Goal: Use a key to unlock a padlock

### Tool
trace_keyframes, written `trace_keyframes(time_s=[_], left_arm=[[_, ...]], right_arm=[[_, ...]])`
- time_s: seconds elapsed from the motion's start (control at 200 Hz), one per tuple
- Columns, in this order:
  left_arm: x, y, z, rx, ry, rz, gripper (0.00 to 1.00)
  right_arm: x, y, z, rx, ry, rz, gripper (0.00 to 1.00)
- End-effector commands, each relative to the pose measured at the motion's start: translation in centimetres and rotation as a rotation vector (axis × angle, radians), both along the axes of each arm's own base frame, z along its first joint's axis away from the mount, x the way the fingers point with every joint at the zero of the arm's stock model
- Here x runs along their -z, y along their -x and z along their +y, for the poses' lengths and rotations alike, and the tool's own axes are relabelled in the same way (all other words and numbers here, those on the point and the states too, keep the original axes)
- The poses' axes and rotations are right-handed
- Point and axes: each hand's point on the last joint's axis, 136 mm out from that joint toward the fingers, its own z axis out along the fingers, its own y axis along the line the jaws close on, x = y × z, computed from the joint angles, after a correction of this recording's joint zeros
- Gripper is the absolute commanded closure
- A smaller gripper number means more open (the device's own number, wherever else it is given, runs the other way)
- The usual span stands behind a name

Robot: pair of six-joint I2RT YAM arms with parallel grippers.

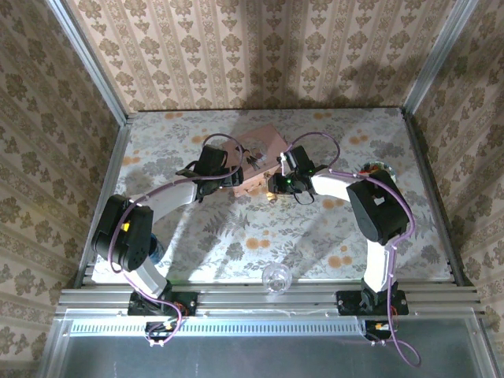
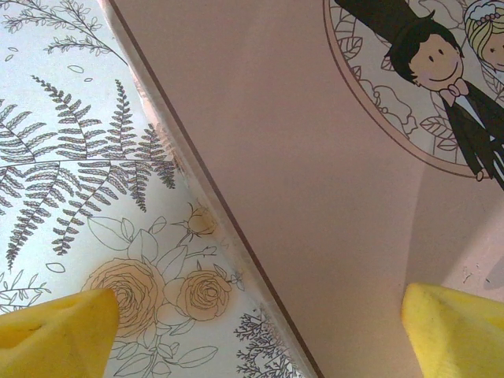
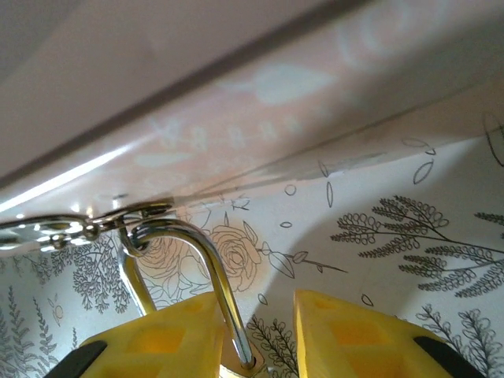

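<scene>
**Right gripper on the padlock at the box clasp, left gripper spread over the lid**

The padlock (image 3: 224, 303) hung at the side of the pink box (image 1: 256, 150), near the middle of the desk (image 1: 236, 236). Its thin silvery shackle (image 3: 183, 227) was hooked through a small metal clasp (image 3: 71, 230) on the box wall. In the right wrist view, the right gripper (image 3: 264, 315) had closed in on the padlock. Its yellow fingers stood close together, and the shackle rose out of the narrow gap between them. A sliver of the brass body showed low down against the inner edge of one finger.

The left gripper (image 2: 256, 335) stood wide open with nothing between its fingers. One yellow fingertip (image 2: 55, 335) lay over the rose print of the desk cover. The other lay over the box lid, whose cartoon bride and groom sat in a round frame. The lid's edge ran between the two tips, and whether either tip touched anything could not be told.

From above, both grippers met at the near side of the box. A clear glass cup (image 1: 276, 277) sat well apart from them, at the desk's near edge.
</scene>
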Motion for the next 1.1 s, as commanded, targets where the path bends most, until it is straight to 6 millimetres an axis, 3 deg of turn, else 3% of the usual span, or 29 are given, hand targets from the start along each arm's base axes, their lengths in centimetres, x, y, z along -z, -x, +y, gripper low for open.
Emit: trace_keyframes(time_s=[0.0, 0.135, 0.39, 1.095], left_arm=[[3.1, 1.3, 0.9, -0.001, -0.060, 0.089, 0.06], [3.1, 1.4, 0.8, 0.000, -0.056, 0.088, 0.06], [3.1, 1.5, 1.0, -0.006, -0.058, 0.089, 0.06], [4.5, 2.4, 1.8, -0.042, -0.056, 0.122, 0.06]], right_arm=[[0.4, -0.3, 0.2, -0.024, -0.002, -0.005, 0.71], [1.0, -0.5, 0.1, -0.011, 0.007, 0.004, 0.77], [0.0, -0.1, 0.0, 0.045, -0.037, 0.026, 1.00], [-0.9, -0.1, -0.3, 0.291, -0.324, 0.119, 1.00]])
